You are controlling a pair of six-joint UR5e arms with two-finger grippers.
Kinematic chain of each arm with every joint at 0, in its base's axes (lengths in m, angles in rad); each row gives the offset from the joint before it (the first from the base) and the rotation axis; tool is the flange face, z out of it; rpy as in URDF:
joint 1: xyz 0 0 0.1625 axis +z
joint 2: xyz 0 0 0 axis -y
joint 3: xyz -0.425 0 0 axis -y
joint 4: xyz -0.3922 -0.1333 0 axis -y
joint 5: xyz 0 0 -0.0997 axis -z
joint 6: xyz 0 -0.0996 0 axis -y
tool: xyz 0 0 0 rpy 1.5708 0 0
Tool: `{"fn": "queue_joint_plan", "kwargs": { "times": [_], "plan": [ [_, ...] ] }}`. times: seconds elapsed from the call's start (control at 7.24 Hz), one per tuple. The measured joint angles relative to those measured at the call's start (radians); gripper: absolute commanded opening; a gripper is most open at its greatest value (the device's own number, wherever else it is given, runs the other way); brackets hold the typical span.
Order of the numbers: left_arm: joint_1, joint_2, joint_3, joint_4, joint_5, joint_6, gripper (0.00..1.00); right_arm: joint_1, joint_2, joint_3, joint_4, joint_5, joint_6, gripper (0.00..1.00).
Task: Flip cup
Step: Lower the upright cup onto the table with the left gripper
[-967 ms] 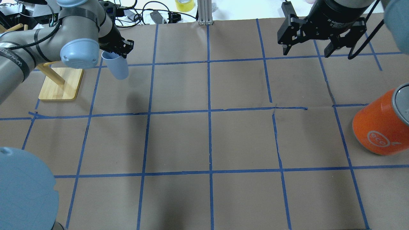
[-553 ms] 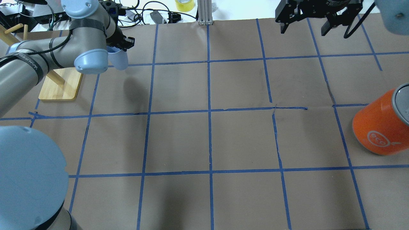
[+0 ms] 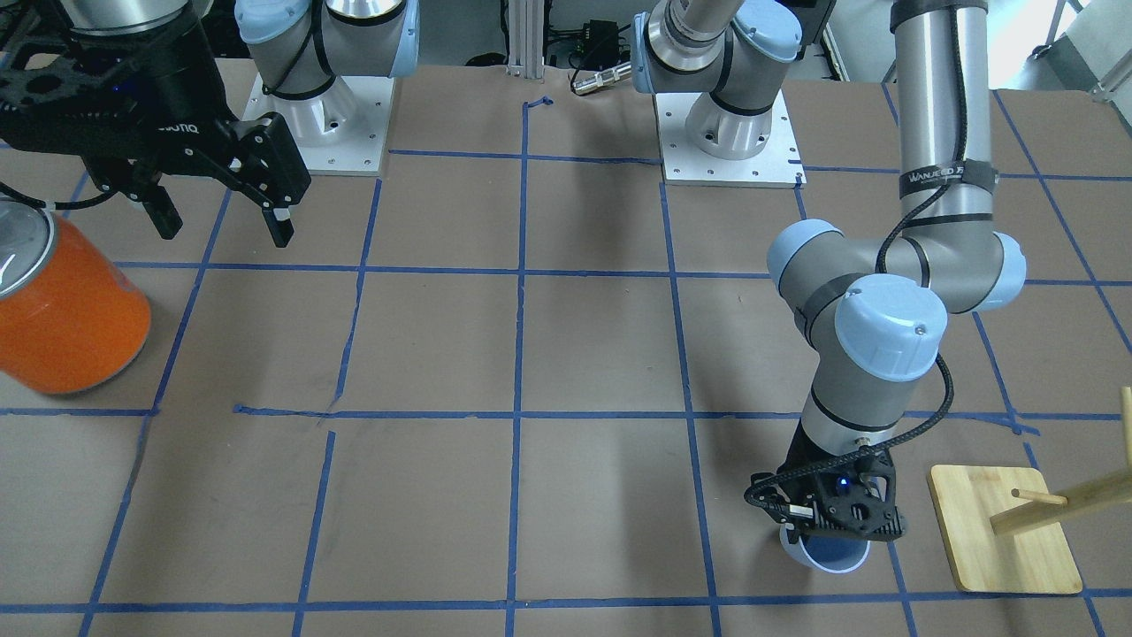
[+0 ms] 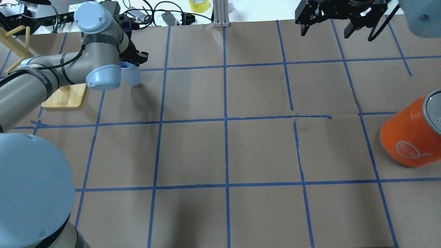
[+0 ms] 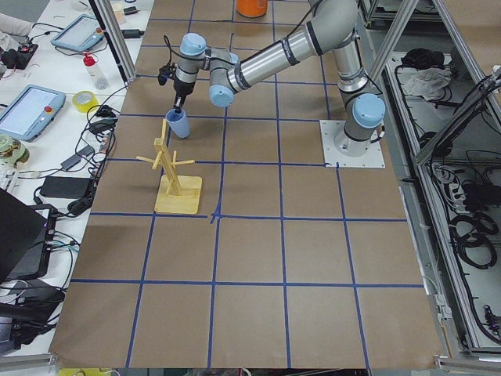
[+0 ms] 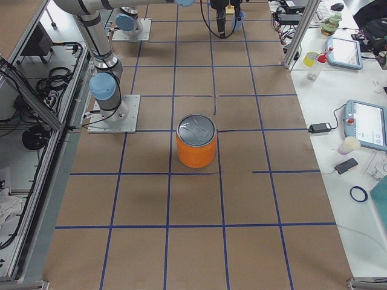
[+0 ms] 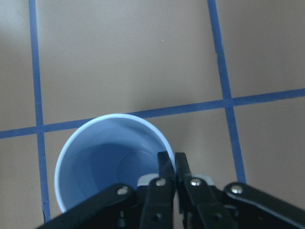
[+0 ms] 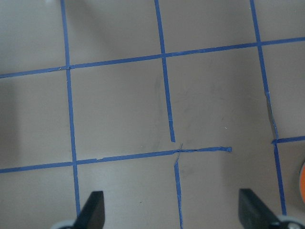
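Left wrist-mounted view: what has the left hand (image 7: 170, 160) got?

It is pinched narrow on the rim of the cup (image 7: 107, 160), one side inside the mouth and one outside, at about 3 o'clock on that rim. The mouth faces up.

And where does the cup sit?

From overhead, at about 10 o'clock on the tabletop (image 4: 262, 148), just beside the wooden stand (image 4: 65, 98), at the stand's 3 o'clock. I cannot tell whether its base touches the paper.

How will it handle?

I judge it light, thin plastic: stiff enough to carry by one wall, but smooth, so it could swing or slip in a rim pinch. The taper makes it narrower at the base, so it would tip easily. For a turn-over, a grip across the body near the middle would likely be steadier than the lip.

The right hand (image 3: 224, 228)?

Spread wide and empty, up at about 1 o'clock overhead, well apart from the cup. The orange can (image 4: 410, 137) stands at 3 o'clock.
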Motion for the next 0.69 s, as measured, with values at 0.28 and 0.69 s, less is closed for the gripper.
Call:
{"fn": "queue_joint_plan", "kwargs": {
  "times": [0.28, 0.69],
  "plan": [
    [0.002, 0.003, -0.014, 0.015, 0.0, 0.0, 0.0, 0.0, 0.0, 0.002, 0.0, 0.0, -0.001, 1.0],
    [0.013, 0.007, -0.051, 0.093, 0.001, -0.001, 0.68, 0.0, -0.001, 0.004, 0.0, 0.0, -0.001, 1.0]
  ]
}}
